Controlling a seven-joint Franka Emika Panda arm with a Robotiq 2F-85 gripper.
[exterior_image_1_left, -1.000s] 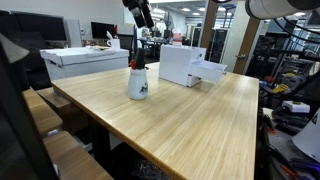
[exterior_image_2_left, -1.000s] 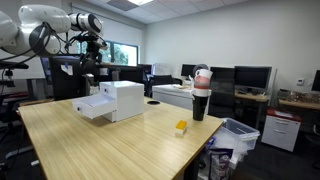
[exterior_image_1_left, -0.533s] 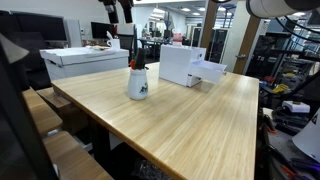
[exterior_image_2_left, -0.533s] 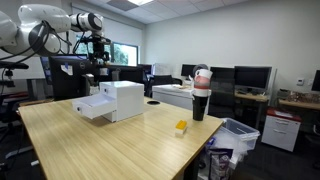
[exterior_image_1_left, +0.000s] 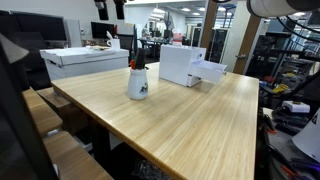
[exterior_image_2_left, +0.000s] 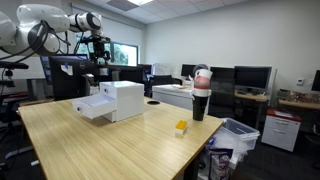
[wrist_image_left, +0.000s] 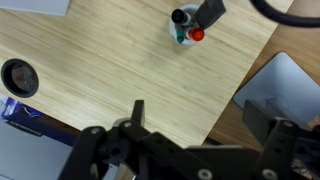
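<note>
My gripper (wrist_image_left: 200, 128) hangs open and empty high above the wooden table (exterior_image_1_left: 200, 115), its two black fingers spread wide in the wrist view. Both exterior views show it well above the table, at the top edge (exterior_image_1_left: 118, 6) and beside the window (exterior_image_2_left: 97, 45). Nearest below it is a cup holding markers (wrist_image_left: 188, 25), near the table's edge; it is the white mug (exterior_image_1_left: 137, 84) with a dark print. A white box (exterior_image_1_left: 186, 65) stands farther along the table, also seen as the white box (exterior_image_2_left: 116, 100). A small yellow block (exterior_image_2_left: 181, 127) lies on the tabletop (exterior_image_2_left: 110, 150).
A second white box (exterior_image_1_left: 82, 60) sits on a neighbouring desk. Desks with monitors (exterior_image_2_left: 250, 78), chairs and a bin (exterior_image_2_left: 236, 135) ring the table. The wrist view shows a grey seat (wrist_image_left: 278, 85) off the table's corner and a dark round object (wrist_image_left: 18, 76).
The gripper has swung sideways and slightly upward over the last second, still open. Nothing on the table moved.
</note>
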